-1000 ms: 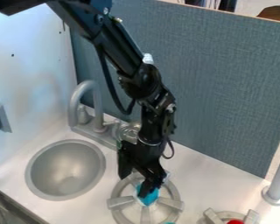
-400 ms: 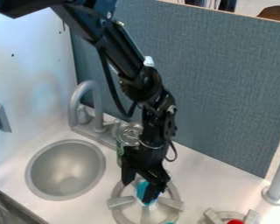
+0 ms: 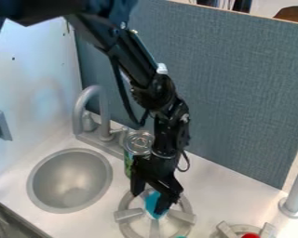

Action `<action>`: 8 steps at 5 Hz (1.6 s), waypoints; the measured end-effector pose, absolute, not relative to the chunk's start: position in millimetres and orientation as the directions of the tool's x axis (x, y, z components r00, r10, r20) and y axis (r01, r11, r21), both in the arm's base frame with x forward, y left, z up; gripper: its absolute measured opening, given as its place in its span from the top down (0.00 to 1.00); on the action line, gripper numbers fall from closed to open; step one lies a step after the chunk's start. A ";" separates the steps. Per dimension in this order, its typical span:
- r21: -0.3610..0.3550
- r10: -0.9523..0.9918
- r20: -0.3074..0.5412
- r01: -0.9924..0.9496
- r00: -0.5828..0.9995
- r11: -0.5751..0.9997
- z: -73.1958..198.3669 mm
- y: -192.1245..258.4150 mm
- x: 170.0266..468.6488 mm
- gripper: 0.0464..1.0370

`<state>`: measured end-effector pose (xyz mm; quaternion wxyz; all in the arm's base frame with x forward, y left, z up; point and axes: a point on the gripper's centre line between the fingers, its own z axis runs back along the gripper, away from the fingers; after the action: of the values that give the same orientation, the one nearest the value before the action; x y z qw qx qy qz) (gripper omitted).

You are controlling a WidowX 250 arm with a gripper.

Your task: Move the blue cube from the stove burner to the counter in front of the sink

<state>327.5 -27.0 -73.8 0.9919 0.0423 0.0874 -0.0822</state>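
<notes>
The black two-finger gripper (image 3: pixel 147 202) hangs over the near part of the white tabletop (image 3: pixel 226 193), its tips pointing down at a round grey burner (image 3: pixel 189 216) with thick spokes. The black fingers (image 3: pixel 138 187) stand apart with a wide gap between them and hold nothing. One is on the left side of the view; the other, nearer the viewer, is in front of the bright blue cube on the middle of the burner and hides part of it. Whether that fingertip touches the blue cube cannot be told.

A metal can with a silver top and a green side (image 3: pixel 138 143) stands upright on the tabletop just behind the gripper, which hides its lower right part. It is to the right of a curved grey faucet (image 3: pixel 103 110) on a grey base. In front of the faucet, a round grey sink basin (image 3: pixel 71 188) is set into the tabletop, left of the burner.

At the lower right, a second grey burner (image 3: pixel 226 229) with a red centre (image 3: pixel 251 236) is cut off by the view's edge. A grey post (image 3: pixel 297 188) rises at the right edge. A blue-grey textured panel (image 3: pixel 241 93) stands behind the tabletop, and a white panel (image 3: pixel 36 83) stands along the left side, with a grey fixture (image 3: pixel 0 129) on it.
</notes>
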 end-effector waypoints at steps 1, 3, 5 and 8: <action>0.089 -0.152 -0.188 0.171 0.970 0.981 -79.2 -31.2 328.5 0.04; 0.092 -0.136 -0.193 0.156 0.972 0.984 -82.1 -31.6 327.5 0.08; 0.103 -0.112 -0.199 0.134 0.974 0.986 -81.7 -30.5 320.0 0.40; 0.054 -0.189 -0.215 0.205 0.958 0.977 -39.0 -26.8 284.3 0.40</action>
<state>284.3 -26.8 -39.0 0.9887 0.0378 0.1049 -0.0998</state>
